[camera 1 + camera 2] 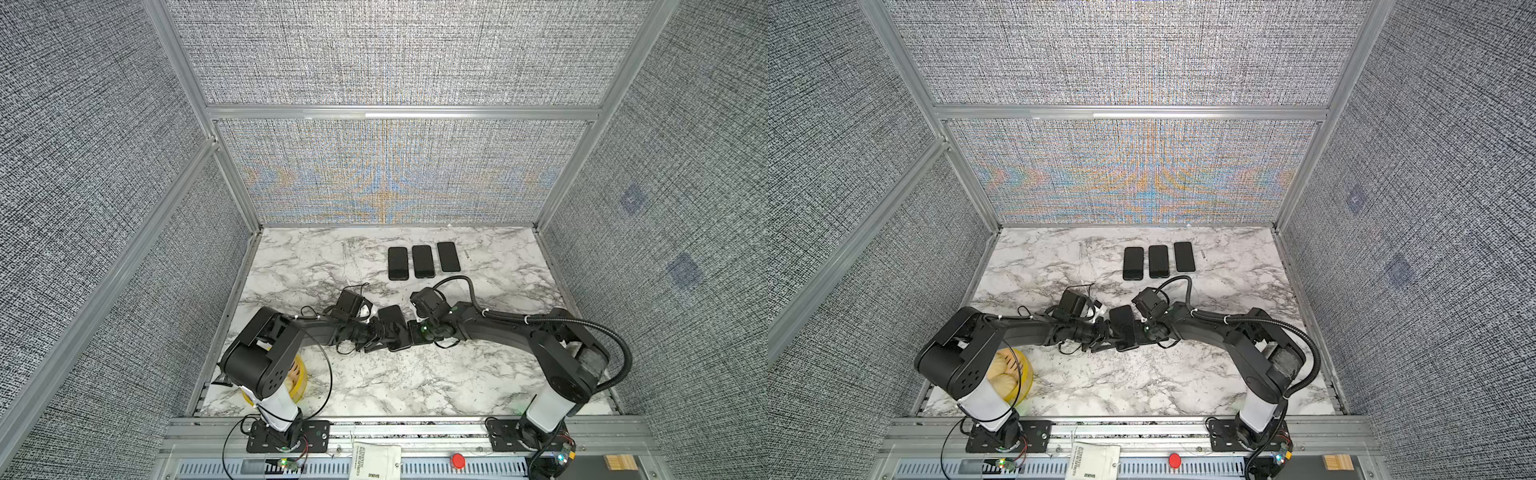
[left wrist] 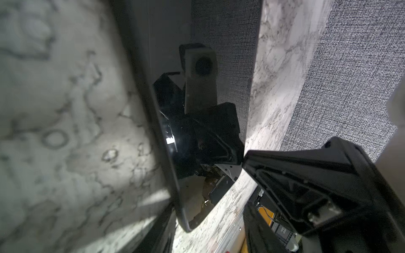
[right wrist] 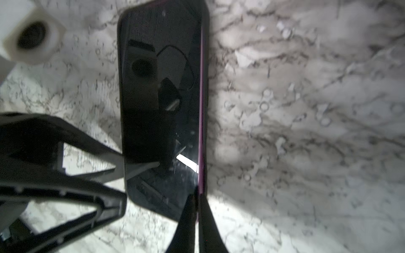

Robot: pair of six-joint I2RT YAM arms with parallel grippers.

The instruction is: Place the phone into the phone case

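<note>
**Enclosure.** Grey woven fabric panels point(image 1: 395, 54) close the cell on three sides, held in a silver aluminium frame point(image 1: 399, 112).

**Surface.** The worktop point(image 1: 374, 382) is a white slab with grey marble veining. Three black rectangular handsets point(image 1: 423, 262) lie side by side in a row toward its far edge, well apart from both arms. A yellow translucent round tub point(image 1: 1027, 374) stands at the front left corner, partly under the left arm. The metal rail in front of the worktop carries a round red button point(image 1: 458, 460), a white printed label point(image 1: 376, 461) and a pale wooden block point(image 1: 619, 461).

**Task items.** The glossy black rectangular phone point(image 3: 160, 109) is at the middle of the worktop in both top views, between the two arms and nearer the front than the handset row. Its screen mirrors the fabric walls. One long side lies against the dark phone case point(image 3: 202, 98), which shows a magenta inner edge. How far the phone is seated cannot be told.

**Right claw** point(image 3: 198, 201). Closed, pinching the rim of the phone case near a corner.

**Left claw** point(image 3: 121, 181). Jaws stand apart, with bare marble visible between them. One fingertip point(image 2: 258, 160) touches the phone's edge. No clamp on the phone is visible.
</note>
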